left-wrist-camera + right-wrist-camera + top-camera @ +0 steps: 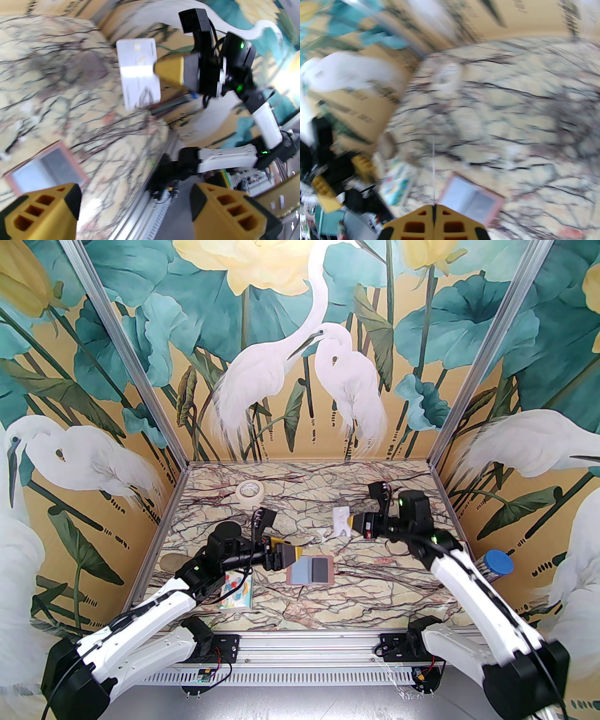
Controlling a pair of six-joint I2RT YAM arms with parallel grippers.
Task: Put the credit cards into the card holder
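The left arm [140, 615] and right arm [464, 573] are clad in white shells, joined by black joints lit with green lights. Thin black cables are run alongside. The left gripper [134, 189] and right gripper [434, 207] are fitted with yellow fingers [229, 211] with rectangular hollows.

The dusty-pink card holder [299, 570] lies open flat on the worktop [375, 587] just off the left hand [295, 555], blue-grey pockets up, a dark card [319, 569] on its farther half. A white card [341, 521] is pinched at one edge in the right hand [352, 523].
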